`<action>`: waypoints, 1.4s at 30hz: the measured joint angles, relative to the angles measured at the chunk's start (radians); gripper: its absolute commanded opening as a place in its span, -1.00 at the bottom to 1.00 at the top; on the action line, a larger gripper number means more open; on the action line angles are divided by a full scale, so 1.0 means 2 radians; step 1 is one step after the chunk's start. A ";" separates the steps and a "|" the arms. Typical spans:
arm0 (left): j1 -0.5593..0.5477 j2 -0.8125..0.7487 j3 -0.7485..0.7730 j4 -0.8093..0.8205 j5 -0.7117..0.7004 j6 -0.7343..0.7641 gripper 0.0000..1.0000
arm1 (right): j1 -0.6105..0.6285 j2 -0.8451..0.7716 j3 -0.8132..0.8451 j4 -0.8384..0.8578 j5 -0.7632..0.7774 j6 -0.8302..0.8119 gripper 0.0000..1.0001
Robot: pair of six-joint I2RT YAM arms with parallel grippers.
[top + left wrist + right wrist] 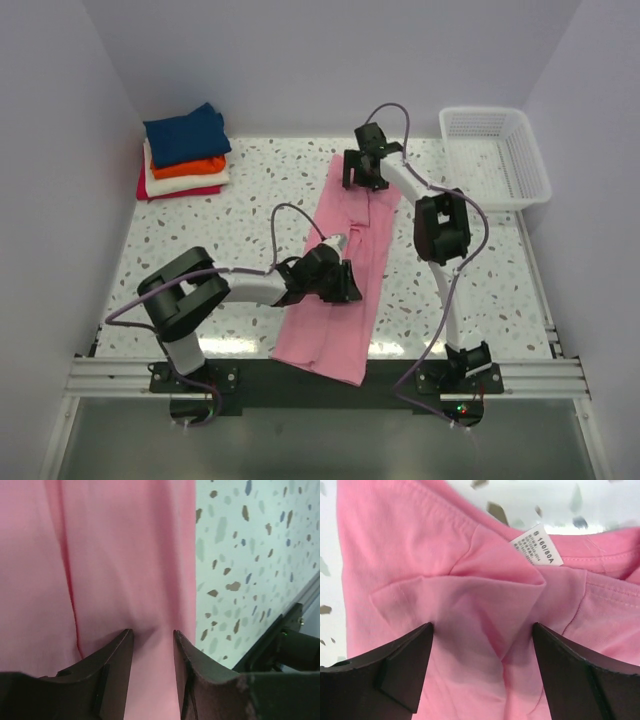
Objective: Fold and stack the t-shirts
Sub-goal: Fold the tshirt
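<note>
Pink shirt point(330, 340) lies as a long narrow strip on the table point(240, 220). Its near end hangs over the front edge and it runs away slightly rightward.

Left gripper point(345, 283) is at mid-strip by the right edge, tips down on the cloth. Jaws stand at a narrow gap; cannot tell if cloth is nipped.

Right gripper point(366, 178) is at the far, collar end. Jaws are wide, straddling a rumpled fold just below the size label point(536, 545).

Far left corner: stack point(185, 150) of folded shirts, navy on top, then orange, cream, red. Far right: white basket point(497, 155).
</note>
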 measured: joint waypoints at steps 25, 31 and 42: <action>0.013 -0.108 0.055 -0.091 -0.005 0.098 -0.04 | 0.015 -0.186 -0.126 -0.008 -0.002 -0.042 0.97; 0.013 -0.138 -0.004 -0.134 -0.024 0.114 -0.07 | 0.022 -0.265 -0.283 0.029 -0.014 -0.010 0.88; 0.013 -0.182 -0.071 -0.164 -0.029 0.113 -0.07 | 0.032 -0.170 -0.275 0.050 -0.015 -0.002 0.61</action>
